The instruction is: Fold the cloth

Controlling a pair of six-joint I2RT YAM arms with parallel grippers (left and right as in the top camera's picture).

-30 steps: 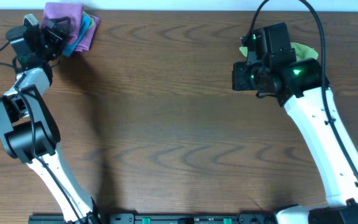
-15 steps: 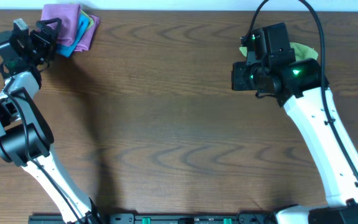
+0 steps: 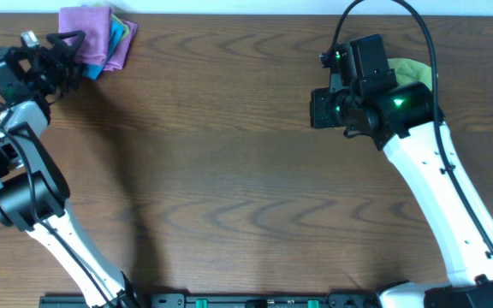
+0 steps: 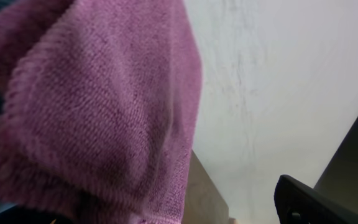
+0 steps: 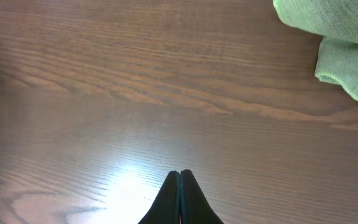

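The pinkish-purple cloth (image 3: pixel 91 36) lies folded on a pile at the table's far left corner. It fills the left of the left wrist view (image 4: pixel 92 106). My left gripper (image 3: pixel 68 55) is just left of the pile, open, with the cloth's near edge between its spread fingers (image 4: pixel 166 208); I cannot tell if it touches the cloth. My right gripper (image 3: pixel 319 109) hovers over bare table at the right. Its fingers (image 5: pixel 179 175) are shut and empty.
A bright blue cloth (image 3: pixel 115 39) peeks out under the purple one. A lime-green cloth (image 3: pixel 411 68) lies behind the right arm and shows at the top right of the right wrist view (image 5: pixel 340 37). The table's back edge runs just behind both piles.
My left gripper has drawn back slightly, but is still at the left edge of the cloth pile. The purple cloth stays on the pile. My right arm has shifted slightly left.
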